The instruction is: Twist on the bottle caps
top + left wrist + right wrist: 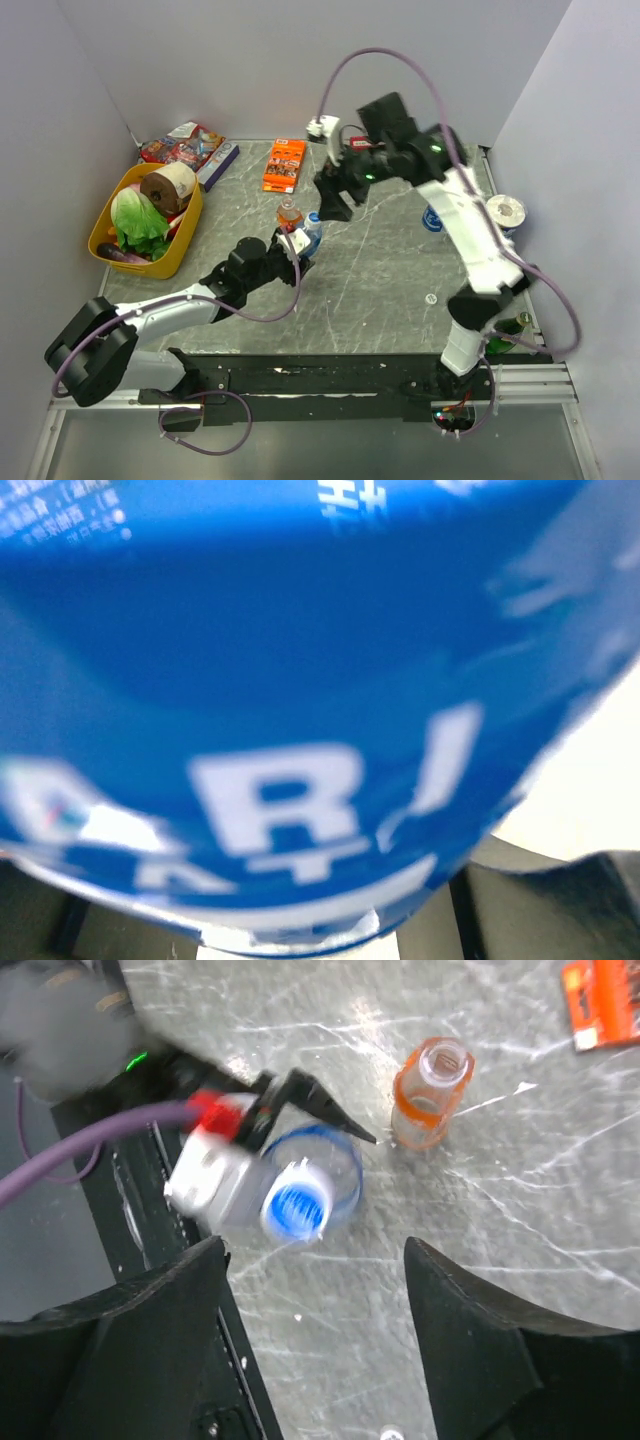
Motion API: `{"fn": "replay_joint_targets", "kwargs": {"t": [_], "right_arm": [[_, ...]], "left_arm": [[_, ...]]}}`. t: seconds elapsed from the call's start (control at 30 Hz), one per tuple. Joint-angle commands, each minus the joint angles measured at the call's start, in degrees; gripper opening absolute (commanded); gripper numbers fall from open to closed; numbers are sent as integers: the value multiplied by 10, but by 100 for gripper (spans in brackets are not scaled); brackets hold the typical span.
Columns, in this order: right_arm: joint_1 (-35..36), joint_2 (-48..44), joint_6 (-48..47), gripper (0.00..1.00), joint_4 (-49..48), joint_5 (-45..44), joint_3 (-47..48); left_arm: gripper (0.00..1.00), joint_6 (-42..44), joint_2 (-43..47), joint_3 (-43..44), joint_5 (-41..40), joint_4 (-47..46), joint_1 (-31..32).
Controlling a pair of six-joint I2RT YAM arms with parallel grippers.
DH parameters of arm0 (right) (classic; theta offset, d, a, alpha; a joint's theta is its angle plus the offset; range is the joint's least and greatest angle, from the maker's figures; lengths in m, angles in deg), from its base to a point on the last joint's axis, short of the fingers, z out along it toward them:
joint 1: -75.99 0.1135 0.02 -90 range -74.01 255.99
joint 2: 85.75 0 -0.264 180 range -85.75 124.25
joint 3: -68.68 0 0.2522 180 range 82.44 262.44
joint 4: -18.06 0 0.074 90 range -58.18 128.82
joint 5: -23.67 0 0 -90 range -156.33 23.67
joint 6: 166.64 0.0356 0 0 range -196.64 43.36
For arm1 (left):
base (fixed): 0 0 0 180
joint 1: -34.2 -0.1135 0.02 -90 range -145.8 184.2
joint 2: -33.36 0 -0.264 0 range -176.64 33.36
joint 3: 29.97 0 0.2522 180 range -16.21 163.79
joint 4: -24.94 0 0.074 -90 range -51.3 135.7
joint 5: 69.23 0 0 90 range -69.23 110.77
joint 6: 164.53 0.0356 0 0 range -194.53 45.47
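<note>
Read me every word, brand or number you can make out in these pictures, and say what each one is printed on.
"R" then what looks like "I": big white letters on the blue-label bottle held in the left tool; neighbouring letters cut off.
Small white print higher on that label: blurred, unreadable.
Orange box: print too small to read.
Red packets: too small to read.

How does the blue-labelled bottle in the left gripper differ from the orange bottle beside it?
The blue-labelled bottle carries a blue cap; the orange bottle looks open, uncapped. The left gripper clamps the blue-labelled bottle; the orange bottle stands free. The blue-labelled bottle has a blue wrap; the orange bottle shows orange. Both are small and upright, close together on the table.
</note>
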Motion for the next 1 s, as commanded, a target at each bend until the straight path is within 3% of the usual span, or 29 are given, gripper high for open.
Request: {"fn": "replay_joint_targets", "kwargs": {"t": [0.0, 0.13, 0.33, 0.43, 0.97], "right_arm": [[-2, -117, -54, 81, 50, 38, -53], [13, -155, -260, 73, 78, 90, -67], [123, -276, -506, 72, -31, -19, -270], [144, -289, -570, 72, -39, -34, -328], [171, -252, -654, 63, -38, -13, -323]], "left_arm": [[1, 74, 27, -25, 118, 0, -12], [1, 149, 58, -32, 218, 37, -23], [1, 259, 55, 17, 295, 151, -42], [1, 308, 48, 40, 311, 191, -42], [1, 363, 26, 98, 315, 254, -42]]}}
